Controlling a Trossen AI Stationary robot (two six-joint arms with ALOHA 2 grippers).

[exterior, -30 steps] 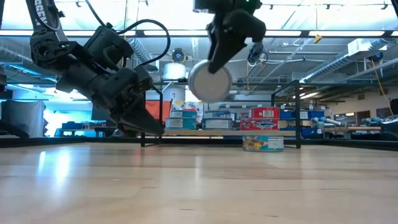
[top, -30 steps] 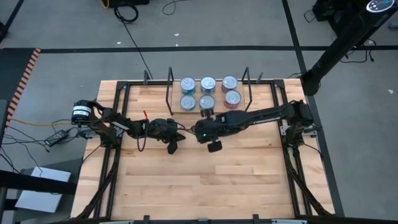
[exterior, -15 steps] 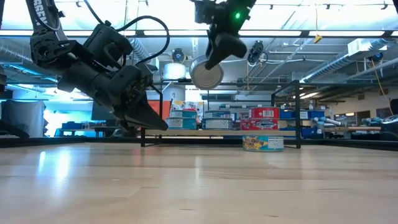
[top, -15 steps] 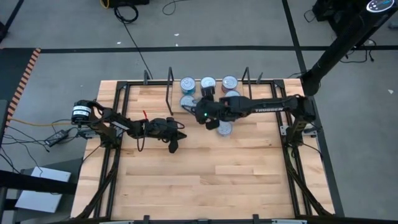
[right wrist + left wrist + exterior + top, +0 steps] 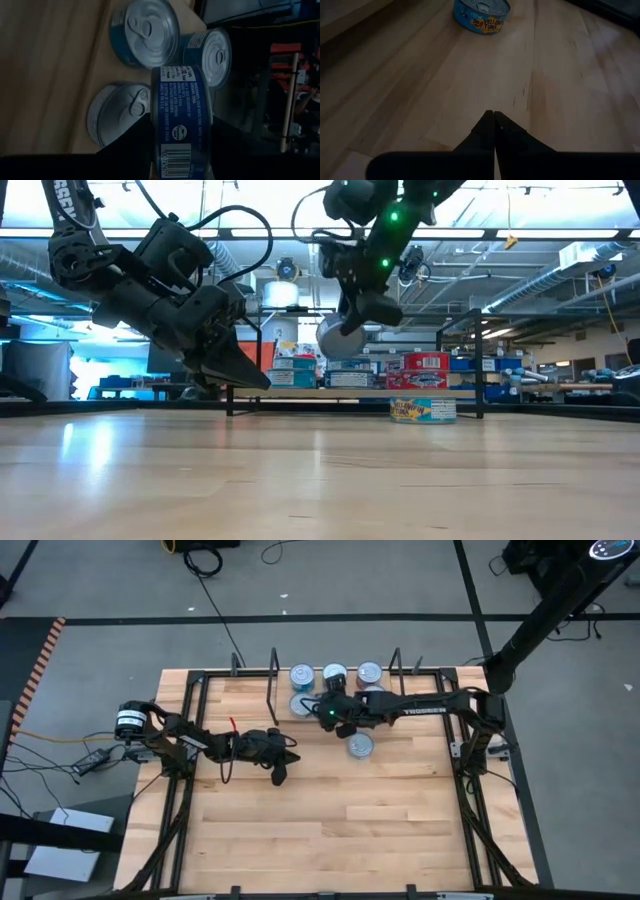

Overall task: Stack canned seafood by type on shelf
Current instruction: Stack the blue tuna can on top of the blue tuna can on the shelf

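Wooden worktop (image 5: 300,820) lies bare at the near edge; on it one tin (image 5: 360,745) with a teal label is left by itself, just in front of the shelf (image 5: 335,690). Beside it the left gripper (image 5: 279,777) hangs idle, its jaws pressed together on nothing. Farther back a blue-labelled tin (image 5: 182,120) is clamped on edge in the right gripper (image 5: 335,710), above the tins (image 5: 335,675) already stood between the wire uprights. A slip is judged possible, since the tin is held by its rim and tilted; if released before being levelled, it could land askew, knock a neighbour or roll off the stack.
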